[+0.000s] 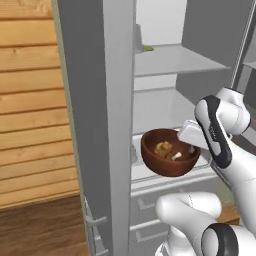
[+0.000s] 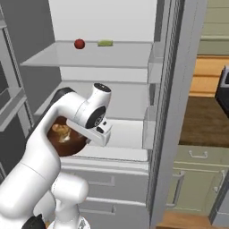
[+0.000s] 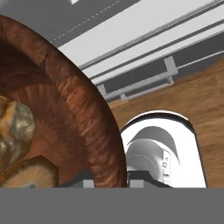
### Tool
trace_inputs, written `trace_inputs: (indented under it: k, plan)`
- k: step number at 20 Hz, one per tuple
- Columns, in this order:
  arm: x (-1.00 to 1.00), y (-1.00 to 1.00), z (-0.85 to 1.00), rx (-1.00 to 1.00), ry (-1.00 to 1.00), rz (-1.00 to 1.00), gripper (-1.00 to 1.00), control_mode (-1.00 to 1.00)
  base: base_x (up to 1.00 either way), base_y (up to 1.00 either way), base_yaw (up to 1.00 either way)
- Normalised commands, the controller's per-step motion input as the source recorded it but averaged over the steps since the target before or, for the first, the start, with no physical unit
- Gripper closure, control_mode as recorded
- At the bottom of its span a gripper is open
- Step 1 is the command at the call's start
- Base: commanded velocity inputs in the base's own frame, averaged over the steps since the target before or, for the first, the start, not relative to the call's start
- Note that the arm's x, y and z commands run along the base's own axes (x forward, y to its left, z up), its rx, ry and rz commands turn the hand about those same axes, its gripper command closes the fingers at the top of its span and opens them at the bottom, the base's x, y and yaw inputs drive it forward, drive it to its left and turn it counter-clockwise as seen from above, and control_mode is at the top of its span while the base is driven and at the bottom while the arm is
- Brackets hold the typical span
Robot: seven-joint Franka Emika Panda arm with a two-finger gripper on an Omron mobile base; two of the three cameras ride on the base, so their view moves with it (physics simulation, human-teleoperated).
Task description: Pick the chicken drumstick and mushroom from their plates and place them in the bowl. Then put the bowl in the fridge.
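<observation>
Fingers [image 3: 110, 183] clenched on the bowl [image 1: 170, 159] rim, bowl held at the open fridge [image 1: 165, 107] above a white shelf [image 2: 120, 136]. Left base view: drumstick [image 1: 163, 148] at bowl's centre, mushroom [image 1: 177, 156] at its 4 o'clock. Right base view: red fruit [image 2: 79, 44], green item [image 2: 105, 43] on the upper shelf.

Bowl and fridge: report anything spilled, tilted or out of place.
Nothing stands out. The bowl sits about level in the shut gripper at the open fridge, with the chicken drumstick and mushroom inside it; nothing has spilled.
</observation>
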Motion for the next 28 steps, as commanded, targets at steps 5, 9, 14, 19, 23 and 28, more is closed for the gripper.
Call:
trace_inputs:
  k: [5,9,14,19,23,28]
  plan:
    - [0.0,0.0,0.0,0.0,0.0,0.0,1.0,1.0,0.19,-0.47,0.28]
    - [0.0,0.0,0.0,0.0,0.0,0.0,1.0,1.0,0.31,-0.07,0.19]
    - [0.0,0.0,0.0,0.0,0.0,0.0,1.0,1.0,0.21,-0.02,0.13]
    - [0.0,0.0,0.0,-0.01,0.0,0.0,1.0,-1.0,0.12,0.0,0.01]
    - [0.52,0.14,0.02,-0.03,-0.18,-0.1,1.0,-1.0,0.0,0.0,0.0]
    - [1.0,0.07,0.05,0.0,-0.19,-0.16,1.0,-1.0,0.0,0.0,0.0]
